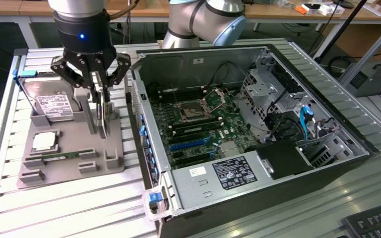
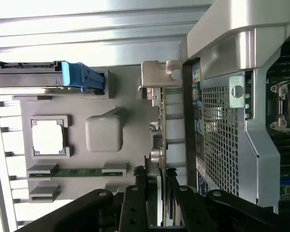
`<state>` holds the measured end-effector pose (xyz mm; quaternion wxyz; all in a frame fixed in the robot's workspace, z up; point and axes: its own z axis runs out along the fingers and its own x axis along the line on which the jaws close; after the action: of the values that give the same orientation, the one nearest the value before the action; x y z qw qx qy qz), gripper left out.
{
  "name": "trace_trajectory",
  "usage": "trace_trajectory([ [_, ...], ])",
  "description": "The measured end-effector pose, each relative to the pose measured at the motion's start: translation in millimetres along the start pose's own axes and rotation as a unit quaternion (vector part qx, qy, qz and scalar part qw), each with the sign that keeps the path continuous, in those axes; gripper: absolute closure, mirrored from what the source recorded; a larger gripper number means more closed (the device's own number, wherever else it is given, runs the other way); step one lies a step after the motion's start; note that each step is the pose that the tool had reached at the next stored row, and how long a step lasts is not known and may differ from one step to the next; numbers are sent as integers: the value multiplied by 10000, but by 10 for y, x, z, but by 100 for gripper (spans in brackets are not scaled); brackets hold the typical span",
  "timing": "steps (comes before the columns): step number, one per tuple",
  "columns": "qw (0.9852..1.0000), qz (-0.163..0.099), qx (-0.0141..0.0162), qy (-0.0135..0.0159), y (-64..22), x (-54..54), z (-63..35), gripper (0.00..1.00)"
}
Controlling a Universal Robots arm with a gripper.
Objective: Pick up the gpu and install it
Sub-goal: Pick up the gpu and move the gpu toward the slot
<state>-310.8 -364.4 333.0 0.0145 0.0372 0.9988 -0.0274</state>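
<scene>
1. Gripper (image 1: 97,94) hung over the grey parts tray (image 1: 111,166), at the exterior view's left of the open PC case (image 1: 349,148).
2. Its fingers (image 1: 95,82) were clamped on the top edge of the gpu (image 1: 102,119), one on each flat face.
3. Gpu stood upright on edge, thin and dark, its lower end at the tray surface; contact with the tray could not be told.
4. In the wrist view the gpu (image 2: 154,145) ran edge-on between the black fingers (image 2: 134,203), silvery bracket (image 2: 157,77) at the far end.
5. Hard drive (image 1: 55,101) with white label sat tilted in the tray's rear slot, just beside the gripper.
6. CPU (image 1: 45,141) and green RAM stick (image 1: 61,156) lay in the tray, nearer the camera.
7. Motherboard (image 1: 197,129) sat exposed inside the case, power supply (image 1: 220,176) at its near end.
</scene>
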Motion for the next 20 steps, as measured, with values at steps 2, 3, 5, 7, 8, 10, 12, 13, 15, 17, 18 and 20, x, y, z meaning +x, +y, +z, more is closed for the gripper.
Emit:
trace_trajectory([
  [2, 10000, 0, 0, 0, -5, -3, -84, 73],
  [3, 10000, 0, 0, 1, -7, -4, -134, 73],
  [5, 10000, 0, 0, 1, -13, -8, -247, 73],
  [7, 10000, 0, 0, 0, -18, -11, -340, 73],
  [8, 10000, 0, 0, 0, -23, -13, -418, 73],
  [10, 10000, 0, 0, 1, -32, -19, -595, 73],
  [12, 10000, 0, -1, 1, -38, -22, -710, 73],
  [13, 10000, 0, 0, 0, -41, -23, -760, 73],
  [15, 10000, 0, -1, 0, -44, -24, -800, 73],
  [17, 10000, 0, -1, 0, -43, -25, -800, 73],
  [18, 10000, -1, -1, 0, -45, -25, -801, 73],
  [20, 10000, -1, 0, 1, -60, -31, -800, 73],
])
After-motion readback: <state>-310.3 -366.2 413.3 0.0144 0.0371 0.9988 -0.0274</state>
